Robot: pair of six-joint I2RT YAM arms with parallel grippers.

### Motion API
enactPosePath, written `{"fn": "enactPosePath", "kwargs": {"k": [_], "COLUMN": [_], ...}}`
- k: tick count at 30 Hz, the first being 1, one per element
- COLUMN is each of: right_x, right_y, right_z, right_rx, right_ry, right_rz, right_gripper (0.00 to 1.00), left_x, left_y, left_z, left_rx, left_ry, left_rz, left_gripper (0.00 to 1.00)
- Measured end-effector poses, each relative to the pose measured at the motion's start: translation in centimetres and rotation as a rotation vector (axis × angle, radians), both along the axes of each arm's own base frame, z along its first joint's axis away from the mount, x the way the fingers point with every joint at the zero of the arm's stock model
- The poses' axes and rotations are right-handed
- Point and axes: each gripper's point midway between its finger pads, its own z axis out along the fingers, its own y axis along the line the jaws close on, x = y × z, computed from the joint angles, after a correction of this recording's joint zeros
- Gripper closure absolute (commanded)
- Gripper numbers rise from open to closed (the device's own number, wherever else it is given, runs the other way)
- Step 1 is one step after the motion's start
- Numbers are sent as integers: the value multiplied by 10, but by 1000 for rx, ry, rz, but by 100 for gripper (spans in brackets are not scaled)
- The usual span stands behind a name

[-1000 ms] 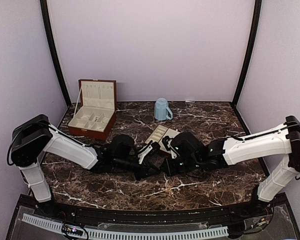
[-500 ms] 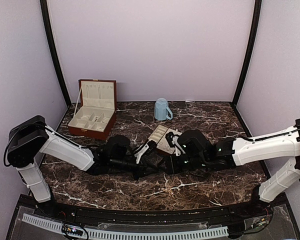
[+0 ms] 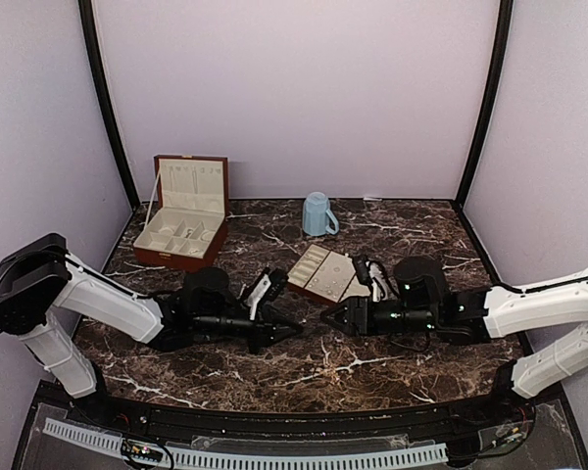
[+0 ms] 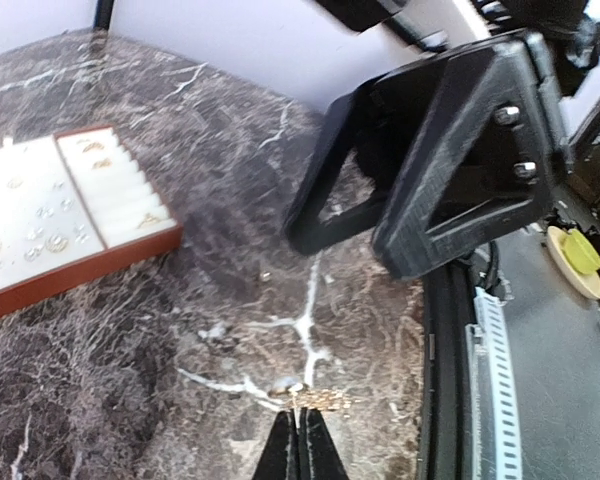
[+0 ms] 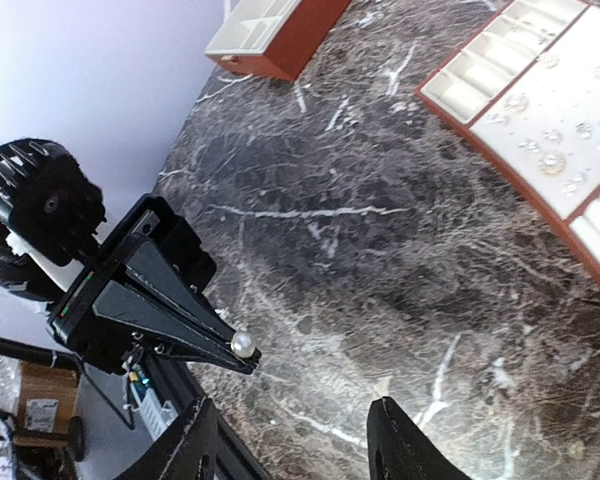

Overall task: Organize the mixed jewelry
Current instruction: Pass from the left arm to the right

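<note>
The left gripper (image 3: pixel 294 329) is pinched to no gap, with a small pearl (image 5: pixel 243 344) at the very tip of its fingers, held off the table (image 3: pixel 392 367). The right gripper (image 3: pixel 326 318) is spread wide and holds nothing. Its tips point at the left gripper's tips, near but apart. From above, the two grippers meet low over the table's middle. The tray (image 3: pixel 314 262) sits just at 12 o'clock of that meeting point, the box (image 3: pixel 171 257) lies open at 10 o'clock, and the mug (image 3: pixel 318 213) stands at 12 o'clock near the back wall. The pearl is just a tiny white dot in that view. The right wrist view shows it plainly as a white bead on the black fingertips. The left wrist view shows only a gold-toned bit at its own shut tips, with the right gripper's fingers looming at 1 o'clock. The rest of the jewelry (image 5: pixel 552 162) lies as pale specks on the tray's flat cream panel. Both wrist views show these specks, and the top view does too.
</note>
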Motion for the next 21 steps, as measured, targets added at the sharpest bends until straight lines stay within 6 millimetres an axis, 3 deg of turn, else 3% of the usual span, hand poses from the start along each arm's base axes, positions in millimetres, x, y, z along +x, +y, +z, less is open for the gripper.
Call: {"fn": "enactPosePath", "kwargs": {"k": [8, 14, 21], "right_x": [-16, -21, -24], "right_y": [26, 35, 44], "right_z": [30, 24, 28], "right_rx": [199, 213, 243], "right_ry": [18, 41, 58], "right_rz": [129, 172, 213], "right_gripper": [48, 52, 60], "left_x": [-23, -29, -30], "left_y": [2, 2, 2], "left_z": [28, 43, 44], "left_rx": [-138, -181, -182], "left_ry": [-11, -28, -27], "left_rz": [-104, -139, -146], "left_gripper": [100, 100, 100]}}
